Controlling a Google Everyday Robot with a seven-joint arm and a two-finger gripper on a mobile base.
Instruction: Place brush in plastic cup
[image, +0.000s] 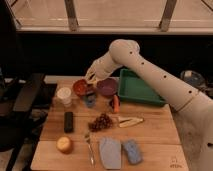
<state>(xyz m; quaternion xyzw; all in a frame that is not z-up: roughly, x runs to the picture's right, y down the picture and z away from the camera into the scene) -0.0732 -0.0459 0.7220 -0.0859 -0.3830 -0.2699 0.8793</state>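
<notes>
My gripper (90, 80) hangs at the end of the white arm, just above the light-blue plastic cup (90, 101), which stands between the red bowl and the purple bowl. The brush (90, 92) shows as a slim dark shape pointing down from the gripper to the cup's mouth. Its lower end seems to be at or inside the rim. Whether the gripper still grips it does not show.
A white cup (64, 95), red bowl (79, 86), purple bowl (106, 86) and green tray (138, 88) stand at the back. A carrot (116, 103), black block (68, 121), grapes (100, 121), fork (90, 147), orange fruit (64, 144) and blue sponge (132, 150) lie nearer.
</notes>
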